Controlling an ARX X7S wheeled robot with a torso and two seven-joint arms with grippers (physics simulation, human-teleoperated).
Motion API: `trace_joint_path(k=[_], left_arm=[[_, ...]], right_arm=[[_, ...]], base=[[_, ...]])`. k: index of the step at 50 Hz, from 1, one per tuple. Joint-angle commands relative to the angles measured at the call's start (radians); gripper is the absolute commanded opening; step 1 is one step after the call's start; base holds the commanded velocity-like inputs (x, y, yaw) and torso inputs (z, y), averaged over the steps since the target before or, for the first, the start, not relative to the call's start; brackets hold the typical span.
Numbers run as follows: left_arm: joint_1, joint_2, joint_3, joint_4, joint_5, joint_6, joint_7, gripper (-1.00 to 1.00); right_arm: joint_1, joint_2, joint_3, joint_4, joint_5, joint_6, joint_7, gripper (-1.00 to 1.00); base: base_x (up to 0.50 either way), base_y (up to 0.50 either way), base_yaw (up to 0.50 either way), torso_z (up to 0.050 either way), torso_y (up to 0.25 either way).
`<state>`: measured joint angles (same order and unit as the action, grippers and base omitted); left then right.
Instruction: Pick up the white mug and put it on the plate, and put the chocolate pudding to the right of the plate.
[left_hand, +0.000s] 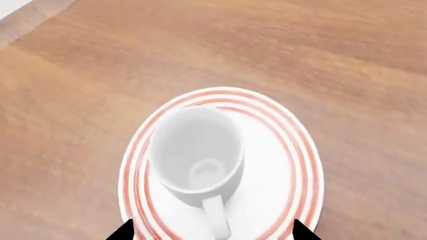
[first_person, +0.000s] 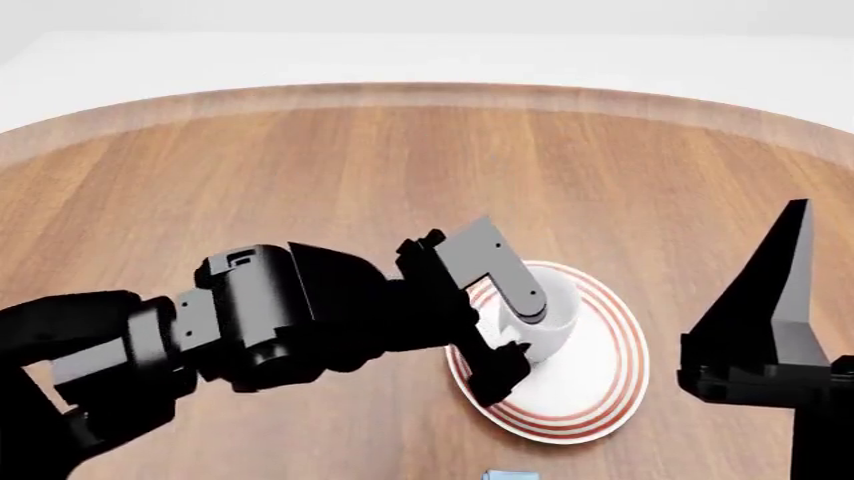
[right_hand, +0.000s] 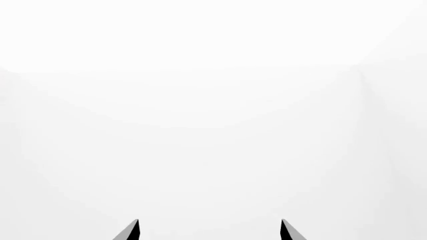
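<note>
The white mug (left_hand: 195, 152) stands upright on the plate (left_hand: 280, 165), handle towards my left gripper (left_hand: 213, 232). That gripper is open: its two dark fingertips (left_hand: 123, 231) are spread wider than the mug and touch nothing. In the head view the left gripper (first_person: 514, 320) straddles the mug (first_person: 550, 310) over the plate (first_person: 607, 395). A light blue corner of the chocolate pudding (first_person: 507, 474) shows at the bottom edge, in front of the plate. My right gripper (first_person: 787, 265) is raised at the right, open and empty; its wrist view (right_hand: 209, 230) sees only white background.
The round wooden table (first_person: 334, 170) carries the plate right of centre. Its far rim curves across the top of the head view, with white floor beyond. My left arm (first_person: 267, 330) stretches over the table's left front.
</note>
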<state>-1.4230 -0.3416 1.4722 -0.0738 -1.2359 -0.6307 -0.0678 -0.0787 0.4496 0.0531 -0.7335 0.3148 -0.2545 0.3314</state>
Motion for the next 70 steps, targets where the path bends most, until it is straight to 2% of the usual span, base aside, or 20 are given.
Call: trace_joint_path(k=[1, 10, 29, 35, 45, 49, 58, 65, 70], left_arm=[[-0.047, -0.097, -0.075, 0.165, -0.022, -0.019, -0.014, 1.0], [-0.046, -0.141, -0.089, 0.199, -0.028, -0.009, -0.019, 1.0], [-0.041, -0.356, -0.178, 0.337, -0.082, 0.058, -0.041, 1.0], [-0.016, -0.43, -0.241, 0.375, -0.131, 0.126, -0.078, 1.0], [0.069, -0.546, -0.302, 0.514, -0.11, 0.266, -0.163, 1.0], [0.117, -0.577, -0.323, 0.536, -0.096, 0.336, -0.184, 1.0], [0.126, -0.609, -0.35, 0.564, -0.071, 0.376, -0.226, 1.0], [0.129, -0.679, -0.396, 0.595, -0.087, 0.428, -0.252, 1.0], [0.135, -0.699, -0.41, 0.599, -0.071, 0.449, -0.275, 1.0]], right_arm=[[0.0, -0.017, 0.016, -0.013, -0.019, 0.012, -0.021, 1.0], [0.001, -0.016, 0.009, -0.012, -0.022, 0.013, -0.02, 1.0], [0.0, -0.017, -0.01, -0.01, -0.035, 0.014, -0.02, 1.0], [0.002, -0.015, -0.014, -0.014, -0.036, 0.02, -0.018, 1.0], [-0.003, -0.013, -0.028, -0.028, -0.041, 0.032, -0.017, 1.0], [-0.012, -0.01, -0.043, -0.043, -0.052, 0.049, -0.017, 1.0], [-0.054, 0.0, -0.097, -0.103, -0.083, 0.131, -0.014, 1.0], [-0.09, 0.007, -0.13, -0.137, -0.082, 0.184, -0.009, 1.0], [-0.124, 0.016, -0.164, -0.152, -0.107, 0.198, -0.021, 1.0]], base=[[0.0, 0.0, 0.0, 0.0, 0.0], [0.0, 0.0, 0.0, 0.0, 0.0], [0.0, 0.0, 0.0, 0.0, 0.0], [0.0, 0.0, 0.0, 0.0, 0.0], [0.0, 0.0, 0.0, 0.0, 0.0], [0.0, 0.0, 0.0, 0.0, 0.0], [0.0, 0.0, 0.0, 0.0, 0.0], [0.0, 0.0, 0.0, 0.0, 0.0], [0.0, 0.0, 0.0, 0.0, 0.0]])
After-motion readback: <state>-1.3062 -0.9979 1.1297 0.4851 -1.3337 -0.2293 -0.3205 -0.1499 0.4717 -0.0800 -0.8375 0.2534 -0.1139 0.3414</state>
